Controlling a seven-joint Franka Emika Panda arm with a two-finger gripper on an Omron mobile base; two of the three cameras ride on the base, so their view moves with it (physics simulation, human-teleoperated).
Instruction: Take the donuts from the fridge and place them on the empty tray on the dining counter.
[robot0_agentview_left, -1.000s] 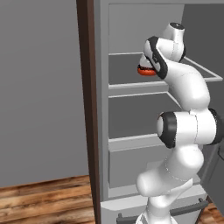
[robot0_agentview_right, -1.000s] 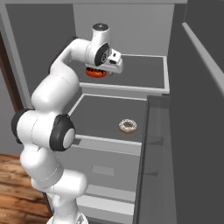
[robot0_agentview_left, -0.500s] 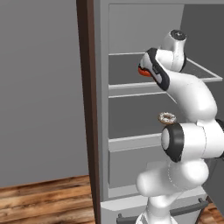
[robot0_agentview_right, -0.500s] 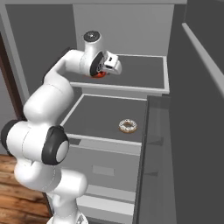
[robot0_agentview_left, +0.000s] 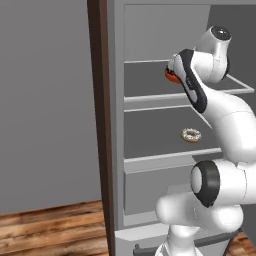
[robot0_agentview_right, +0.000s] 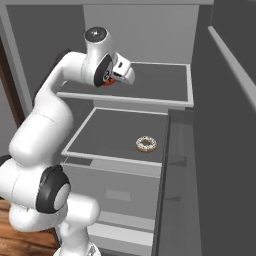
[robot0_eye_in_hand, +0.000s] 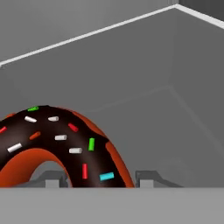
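Right base view gives me the open fridge (robot0_agentview_right: 200, 150), my gripper (robot0_agentview_right: 116, 79) clamped on the chocolate-iced donut (robot0_agentview_right: 108, 81) above the upper shelf (robot0_agentview_right: 160, 80), and the white-iced donut (robot0_agentview_right: 146, 144) lying on the shelf below.

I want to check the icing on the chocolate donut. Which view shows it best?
The hand view: the chocolate donut sits close up, dark icing and coloured sprinkles plain. Both base views show an orange sliver behind the arm.
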